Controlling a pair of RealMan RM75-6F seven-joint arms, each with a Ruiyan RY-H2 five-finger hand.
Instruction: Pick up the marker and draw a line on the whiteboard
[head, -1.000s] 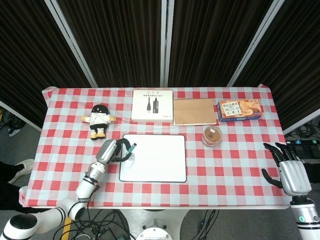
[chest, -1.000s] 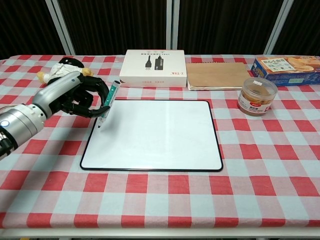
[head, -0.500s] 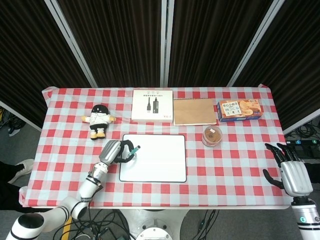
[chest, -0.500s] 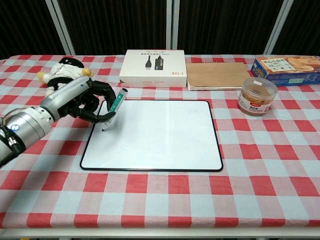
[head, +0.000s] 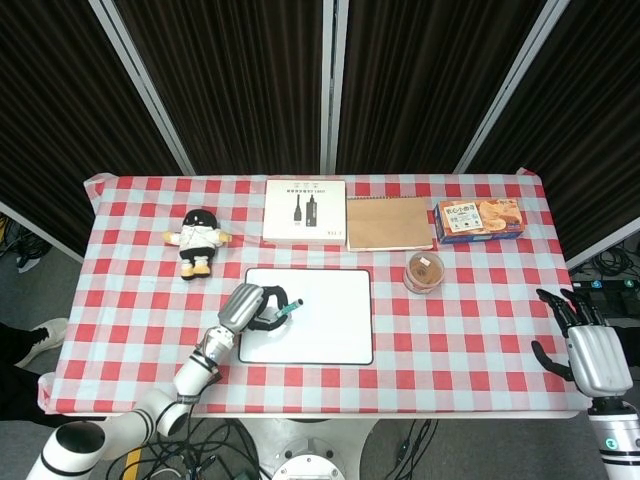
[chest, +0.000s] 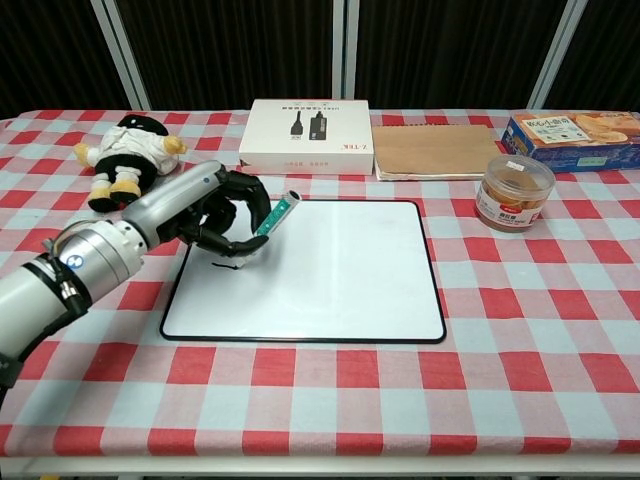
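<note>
The whiteboard (head: 325, 320) (chest: 340, 275) lies flat in the middle of the checked table. My left hand (head: 253, 306) (chest: 215, 212) hovers over the board's left part and grips a green marker (head: 286, 311) (chest: 271, 216). The marker is tilted, cap end up and to the right, tip down on the board. A short dark line (chest: 226, 266) shows on the board just left of the tip. My right hand (head: 588, 348) is off the table's right edge, fingers spread, holding nothing; the chest view does not show it.
A plush doll (head: 197, 240) (chest: 125, 148) lies at the left. Behind the board stand a white box (head: 305, 210) (chest: 306, 124) and a brown notebook (head: 389, 222) (chest: 436, 151). A snack jar (head: 424, 271) (chest: 513, 192) and a biscuit box (head: 480, 219) (chest: 574, 128) sit at the right.
My left hand has slid rightward over the whiteboard with the marker, which now leans further over. A short dark stroke has appeared behind the tip. The right hand barely moved.
</note>
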